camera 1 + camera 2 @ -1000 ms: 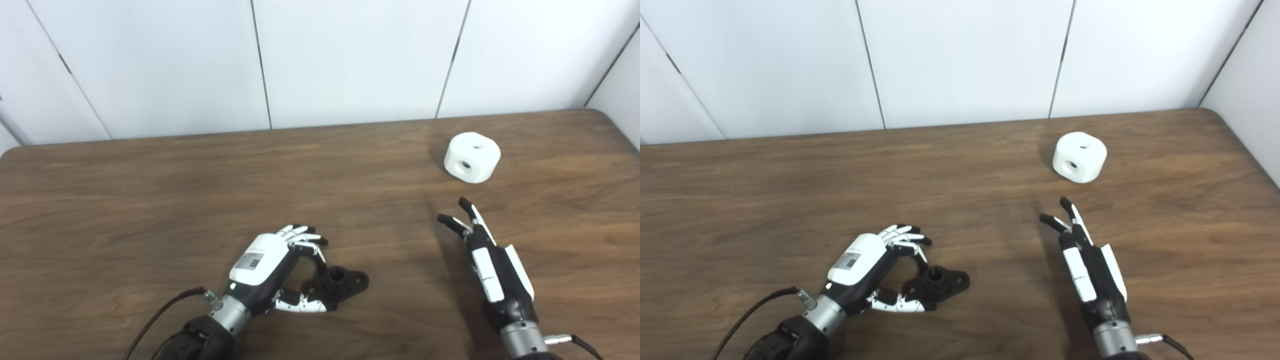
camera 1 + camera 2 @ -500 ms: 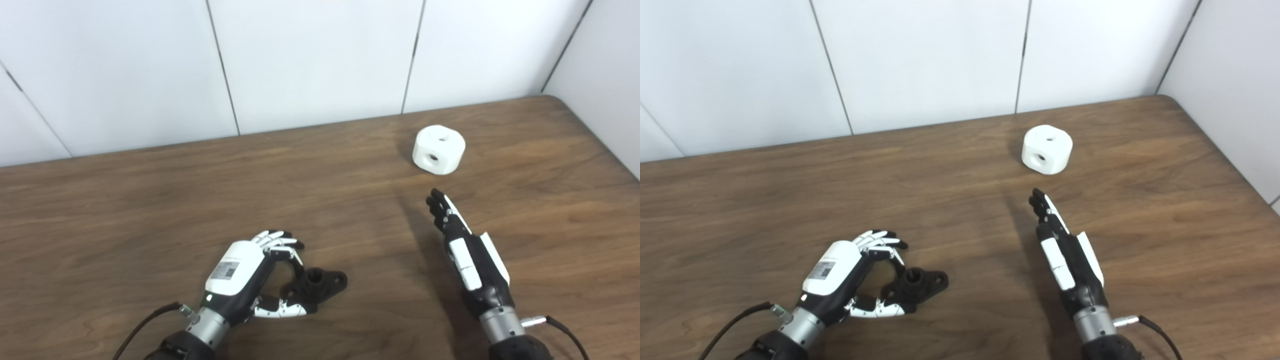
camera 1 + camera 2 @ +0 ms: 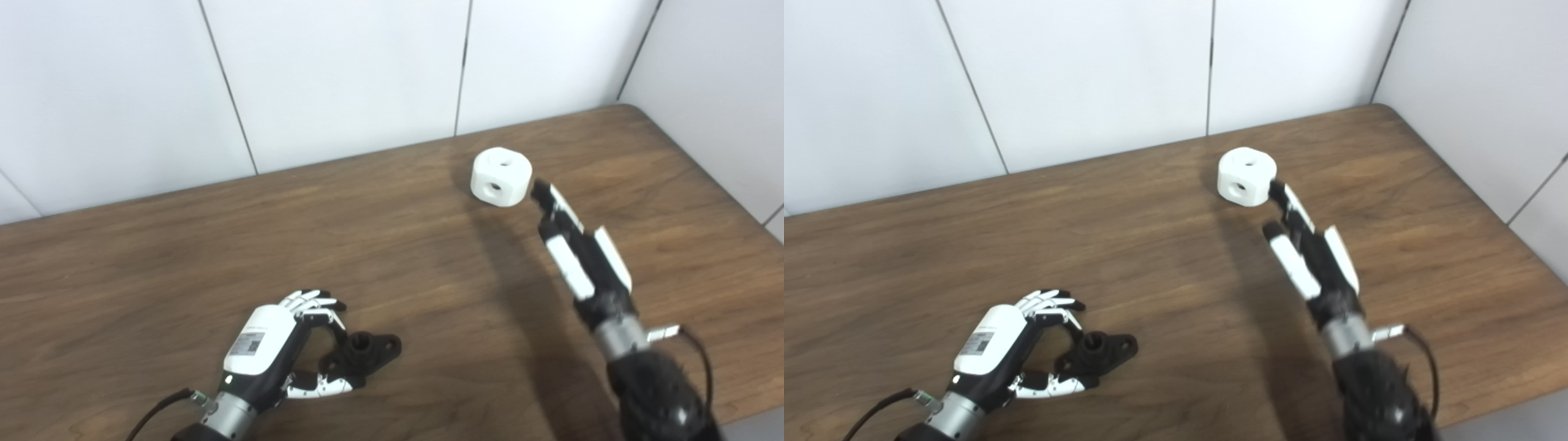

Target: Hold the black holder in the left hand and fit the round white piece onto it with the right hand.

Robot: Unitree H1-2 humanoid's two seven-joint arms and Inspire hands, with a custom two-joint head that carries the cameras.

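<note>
Left hand (image 3: pixel 275 343) curled around the black holder (image 3: pixel 364 350) on the near table (image 3: pixel 153 257), right hand (image 3: pixel 1304 251) outstretched and empty, fingertips just beside the white piece (image 3: pixel 1246 176) near the far edge

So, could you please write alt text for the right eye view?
The right hand, open, reaches toward the round white piece on a wooden table. Nearer the camera, the left hand curls around the black holder.
</note>
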